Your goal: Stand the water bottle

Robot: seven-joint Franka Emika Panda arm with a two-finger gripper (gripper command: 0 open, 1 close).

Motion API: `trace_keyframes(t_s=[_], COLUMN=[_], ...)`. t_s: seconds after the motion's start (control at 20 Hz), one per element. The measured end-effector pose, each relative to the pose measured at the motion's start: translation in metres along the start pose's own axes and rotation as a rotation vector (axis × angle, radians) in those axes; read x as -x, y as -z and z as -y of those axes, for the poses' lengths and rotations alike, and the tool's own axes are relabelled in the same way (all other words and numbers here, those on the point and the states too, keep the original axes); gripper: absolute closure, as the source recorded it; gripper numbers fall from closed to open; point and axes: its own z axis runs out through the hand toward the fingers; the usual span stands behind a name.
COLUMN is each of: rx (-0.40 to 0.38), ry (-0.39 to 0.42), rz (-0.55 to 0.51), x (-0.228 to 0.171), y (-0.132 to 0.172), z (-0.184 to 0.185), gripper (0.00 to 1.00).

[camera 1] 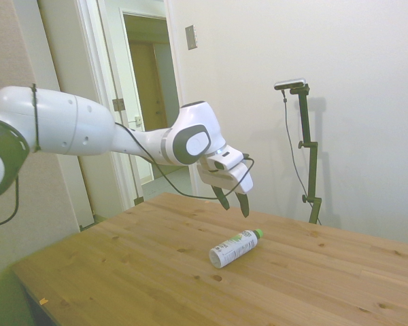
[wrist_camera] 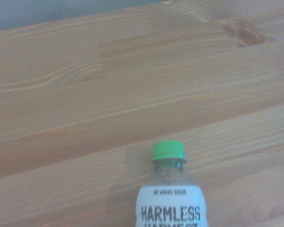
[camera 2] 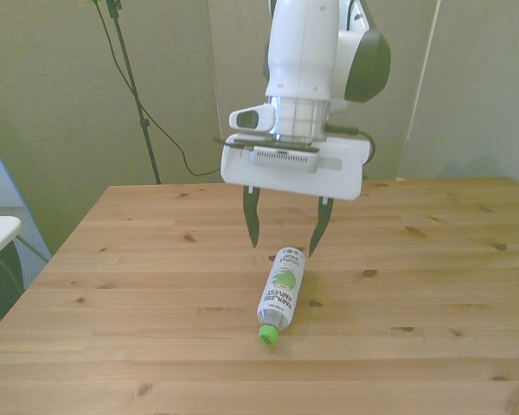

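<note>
We see one water bottle (camera 2: 281, 294) lying on its side on the wooden surface (camera 2: 138, 285), green cap (camera 2: 269, 335) pointing toward the front view's camera. The wrist and front views let us read the label's "HARMLESS" print (wrist_camera: 171, 213); only the side view shows an open doorway (camera 1: 149, 88) behind the arm. The one gripper (camera 2: 282, 232) hovers above the bottle's base end, fingers spread wide, holding and touching nothing.
</note>
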Motion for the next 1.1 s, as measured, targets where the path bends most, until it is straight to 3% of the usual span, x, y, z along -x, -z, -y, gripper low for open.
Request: trace_keyframes(t_s=[0.55,0.6,1.1], rx=[0.07,0.073,0.108], ry=[-0.086,-0.087,-0.082], rz=[-0.032,-0.034,-0.017], x=[-0.004,-0.003,0.002], y=[-0.098,-0.103,-0.115], z=[0.04,0.043,0.044], gripper=[0.0,1.0,1.0])
